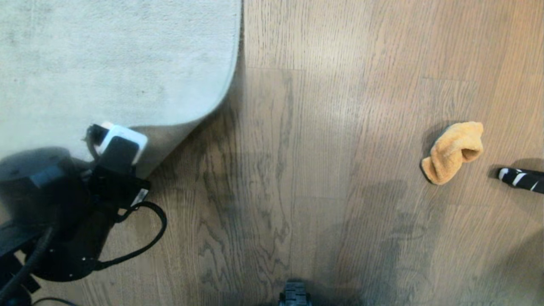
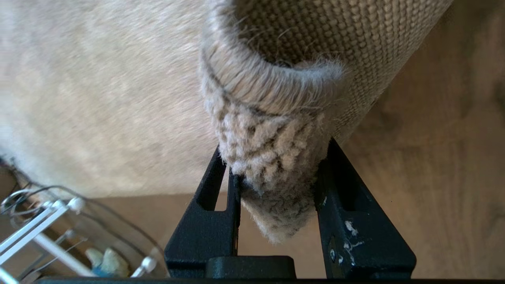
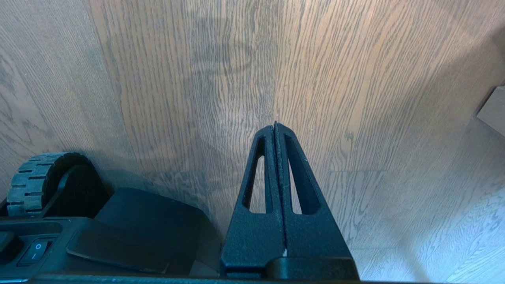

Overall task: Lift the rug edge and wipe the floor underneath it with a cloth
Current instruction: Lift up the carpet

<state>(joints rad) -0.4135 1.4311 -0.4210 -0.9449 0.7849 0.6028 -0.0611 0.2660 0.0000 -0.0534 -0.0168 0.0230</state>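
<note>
I had the floor (image 1: pixel 323 170), grey-brown streaky planks with a slight sheen, filling the frame; the pale short-pile rug edge (image 1: pixel 187 123) sat upper left, its rounded corner curled to show coarse tan weave; my left gripper (image 2: pixel 276 189) was clenched on that corner. The cloth (image 1: pixel 452 157), a fluffy orange lump, lay at mid right, long axis slanting up-right, well apart from the rug (nearer the right arm); my right gripper (image 3: pixel 275 130) hung closed on nothing above bare planks.
</note>
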